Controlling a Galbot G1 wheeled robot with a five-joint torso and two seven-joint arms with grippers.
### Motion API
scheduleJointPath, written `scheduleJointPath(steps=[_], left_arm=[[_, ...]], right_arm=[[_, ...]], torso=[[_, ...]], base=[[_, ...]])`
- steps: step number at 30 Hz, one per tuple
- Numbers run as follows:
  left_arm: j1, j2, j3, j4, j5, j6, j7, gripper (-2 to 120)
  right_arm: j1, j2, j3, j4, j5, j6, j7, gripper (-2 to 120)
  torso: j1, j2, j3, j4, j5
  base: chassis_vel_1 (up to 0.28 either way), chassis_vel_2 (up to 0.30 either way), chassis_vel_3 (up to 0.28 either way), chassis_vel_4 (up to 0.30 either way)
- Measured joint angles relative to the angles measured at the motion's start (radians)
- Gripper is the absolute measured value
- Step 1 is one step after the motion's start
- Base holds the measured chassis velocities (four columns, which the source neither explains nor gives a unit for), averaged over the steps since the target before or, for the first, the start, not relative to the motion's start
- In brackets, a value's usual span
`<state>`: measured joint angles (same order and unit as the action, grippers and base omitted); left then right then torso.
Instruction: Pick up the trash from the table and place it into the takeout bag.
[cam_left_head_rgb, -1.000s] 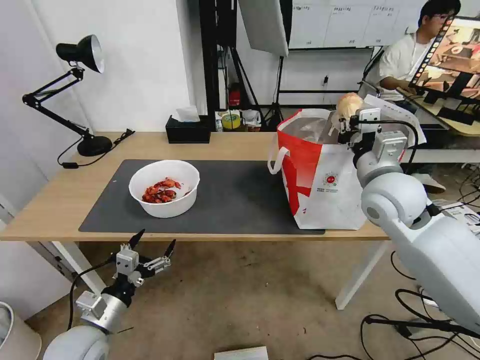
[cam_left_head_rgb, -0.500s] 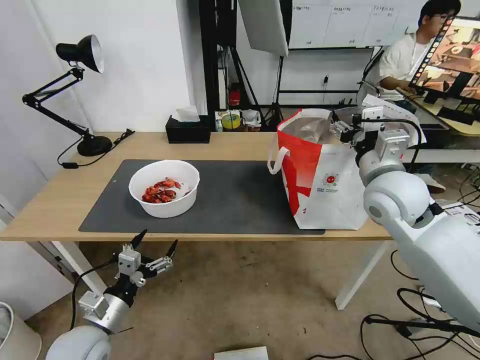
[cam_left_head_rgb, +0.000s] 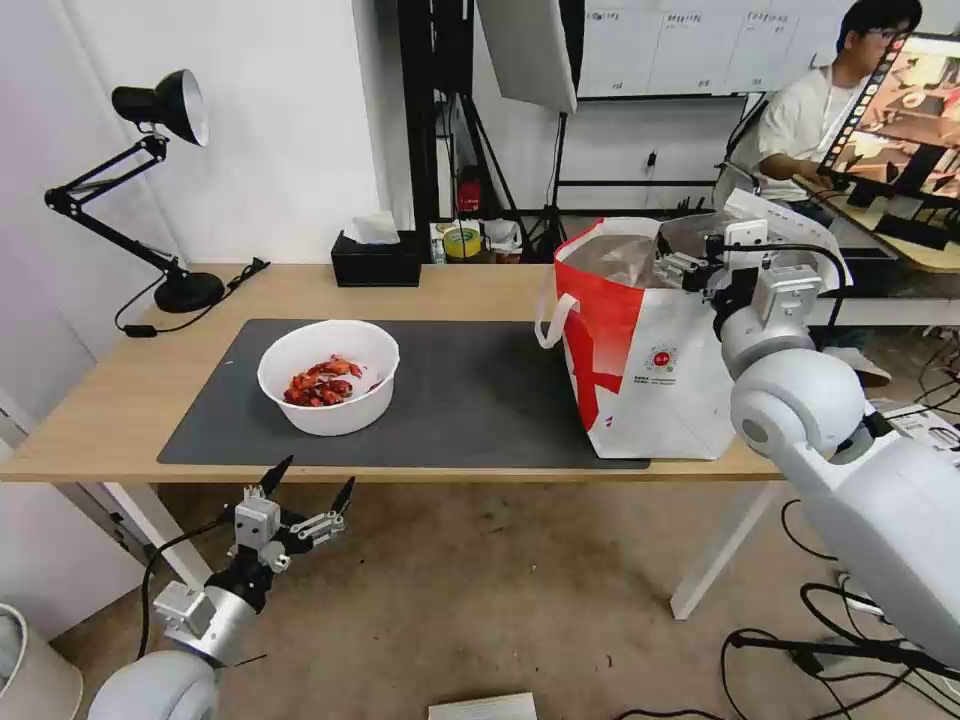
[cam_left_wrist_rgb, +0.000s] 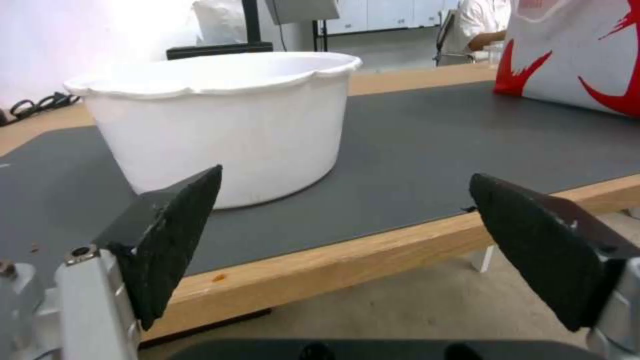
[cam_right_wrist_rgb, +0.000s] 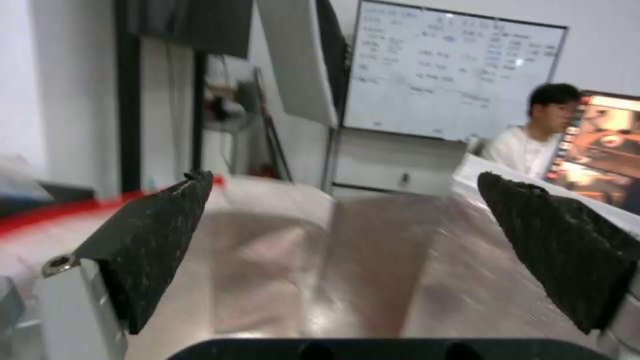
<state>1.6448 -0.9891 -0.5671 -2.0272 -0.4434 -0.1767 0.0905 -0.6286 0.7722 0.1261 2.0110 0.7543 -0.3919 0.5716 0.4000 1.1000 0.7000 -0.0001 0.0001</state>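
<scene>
Your right tool (cam_left_head_rgb: 676, 268) sits released and empty over the bag (cam_left_head_rgb: 640, 340) mouth. Left tool (cam_left_head_rgb: 305, 490) spread below the desk (cam_left_head_rgb: 100, 420) edge, bowl (cam_left_head_rgb: 328, 376) on mat (cam_left_head_rgb: 480, 400), nothing between.

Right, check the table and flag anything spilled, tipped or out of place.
Nothing stands out. The bowl of red shells sits upright on the grey mat, and the bag stands upright at the mat's right end. One small orange speck lies on the table edge. The left gripper is below the table edge and the right gripper over the bag; both are open and hold nothing.
</scene>
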Motion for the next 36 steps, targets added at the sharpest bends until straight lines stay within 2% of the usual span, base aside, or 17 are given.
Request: scheduleJointPath(steps=[5, 8, 11, 12, 15, 16, 17, 24, 32, 36], left_arm=[[0.001, 0.000, -0.001, -0.003, 0.000, 0.001, 0.000, 100], [0.001, 0.005, -0.007, -0.004, -0.004, 0.001, 0.000, 100], [0.001, 0.008, -0.010, -0.004, -0.007, 0.002, -0.001, 100], [0.001, 0.011, -0.012, -0.004, -0.008, 0.002, -0.001, 100], [0.001, 0.012, -0.013, -0.004, -0.009, 0.002, -0.001, 100], [0.002, 0.012, -0.014, -0.005, -0.009, 0.002, -0.001, 100], [0.002, 0.012, -0.014, -0.005, -0.009, 0.002, -0.001, 100], [0.005, 0.011, -0.016, -0.011, -0.010, 0.002, -0.001, 100], [0.010, 0.004, -0.019, -0.016, -0.010, 0.001, -0.001, 100], [0.015, -0.002, -0.026, -0.020, -0.009, -0.001, 0.000, 100]], right_arm=[[0.012, -0.003, -0.002, 0.013, 0.063, 0.047, -0.027, 100], [0.009, -0.019, -0.008, 0.063, 0.196, 0.115, -0.113, 100], [-0.008, -0.028, -0.009, 0.089, 0.239, 0.131, -0.154, 100], [-0.034, -0.039, -0.009, 0.117, 0.282, 0.141, -0.199, 100], [-0.068, -0.050, -0.007, 0.139, 0.300, 0.152, -0.241, 100], [-0.110, -0.060, -0.005, 0.157, 0.306, 0.166, -0.287, 100], [-0.110, -0.060, -0.005, 0.157, 0.306, 0.166, -0.287, 100], [-0.298, -0.094, 0.038, 0.213, 0.301, 0.225, -0.462, 100], [-0.435, -0.098, 0.074, 0.217, 0.236, 0.262, -0.513, 100], [-0.539, -0.080, 0.083, 0.210, 0.149, 0.309, -0.527, 100]], torso=[[0.000, 0.000, 0.000, 0.0001, -0.0001], [0.000, 0.000, 0.000, 0.0001, -0.0001], [0.000, 0.000, 0.000, 0.0001, -0.0001], [0.000, 0.000, 0.000, 0.0001, -0.0001], [0.000, 0.000, 0.000, 0.0002, -0.0003], [0.000, 0.000, 0.000, 0.0000, 0.0000], [0.000, 0.000, 0.000, 0.0000, 0.0000], [0.000, 0.000, 0.000, 0.0001, -0.0002], [0.000, 0.000, 0.000, 0.0000, -0.0001], [0.000, 0.000, 0.000, 0.0001, -0.0001]], base=[[0.000, 0.000, 0.000, 0.000], [0.000, 0.000, 0.000, 0.000], [0.000, 0.000, 0.000, 0.000], [0.000, 0.000, 0.000, 0.000], [0.000, 0.000, 0.000, 0.000], [0.000, 0.000, 0.000, 0.000], [0.000, 0.000, 0.000, 0.000], [0.000, 0.000, 0.000, 0.000], [0.000, 0.000, 0.000, 0.000], [0.000, 0.000, 0.000, 0.000]])
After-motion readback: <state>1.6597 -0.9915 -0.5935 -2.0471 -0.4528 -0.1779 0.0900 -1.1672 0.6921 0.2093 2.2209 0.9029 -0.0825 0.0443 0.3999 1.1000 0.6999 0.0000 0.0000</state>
